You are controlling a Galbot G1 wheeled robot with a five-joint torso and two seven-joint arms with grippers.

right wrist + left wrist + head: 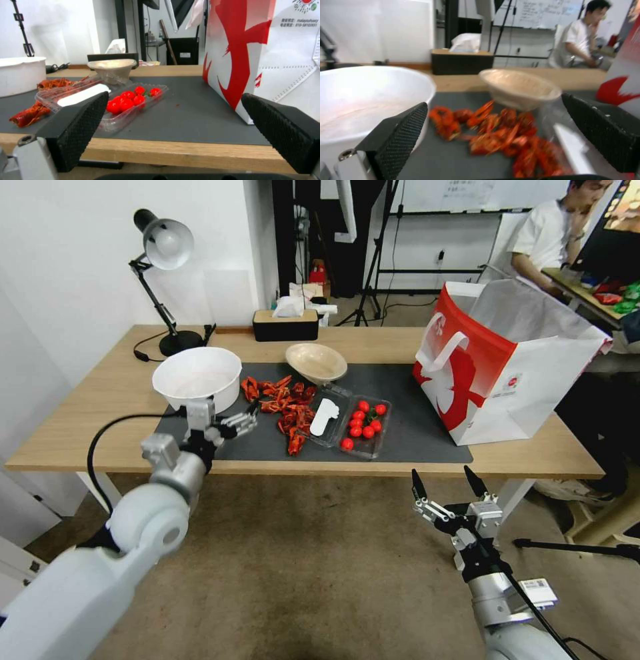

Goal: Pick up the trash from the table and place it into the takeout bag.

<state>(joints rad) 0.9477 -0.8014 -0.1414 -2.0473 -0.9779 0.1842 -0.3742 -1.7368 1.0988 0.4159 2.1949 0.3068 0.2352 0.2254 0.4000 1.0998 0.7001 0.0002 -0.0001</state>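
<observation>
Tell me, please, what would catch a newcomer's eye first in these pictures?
Probably the big red-and-white takeout bag standing open at the right end of the dark mat, then the heap of red crayfish shells mid-mat. The left gripper hovers open beside the white bowl.

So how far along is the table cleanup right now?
Nothing looks bagged yet. The left gripper is open over the mat beside the white bowl, nearing the red scraps. The right gripper waits open near the table's front edge. Beige bowl and clear tray remain outside the bag.
</observation>
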